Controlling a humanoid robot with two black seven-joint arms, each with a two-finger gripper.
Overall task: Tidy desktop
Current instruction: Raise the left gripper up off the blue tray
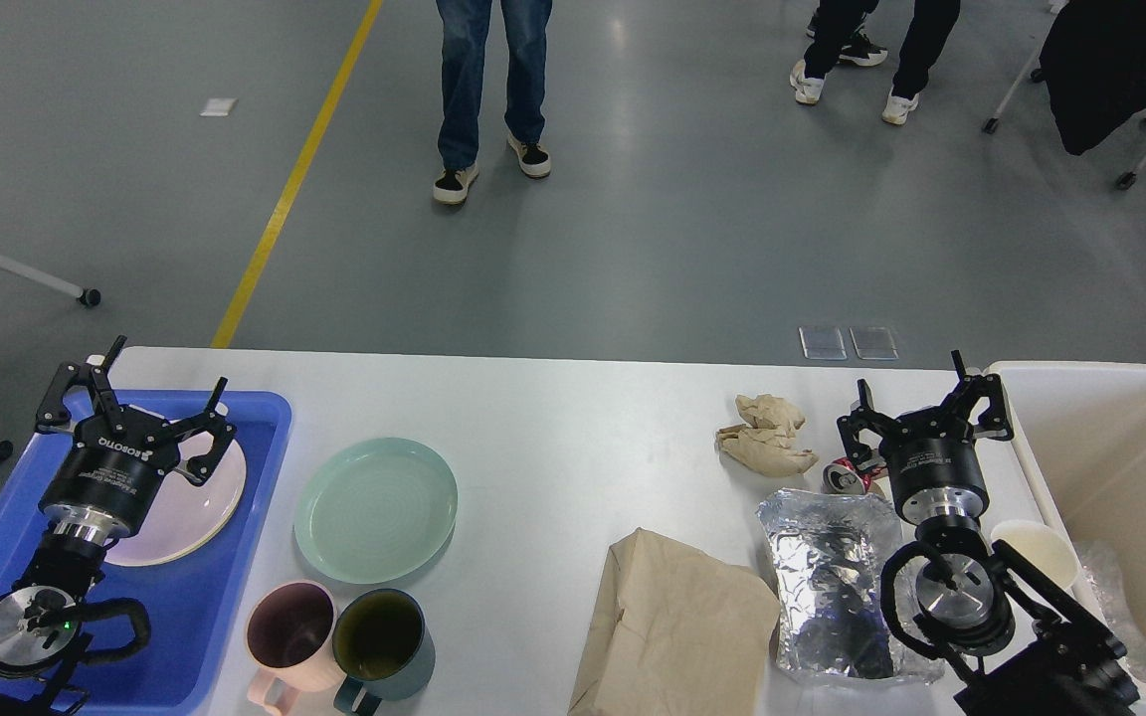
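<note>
The white desktop [553, 418] spans the view. On it lie a mint-green plate [376, 508], a pink mug [289, 628] and a dark teal mug [382, 632], a brown paper bag [672, 622], a silver foil bag [837, 582], crumpled brown paper [765, 435], a red can [847, 478] and a white paper cup [1036, 552]. My left gripper [163, 383] is open and empty above a pink plate [197, 502] in the blue tray [205, 607]. My right gripper [913, 396] is open and empty, above the can and beside the bin.
A cream-white bin [1120, 467] stands at the table's right end with clear plastic in its bottom. People stand on the grey floor beyond the far table edge. A white chair base is at the far left.
</note>
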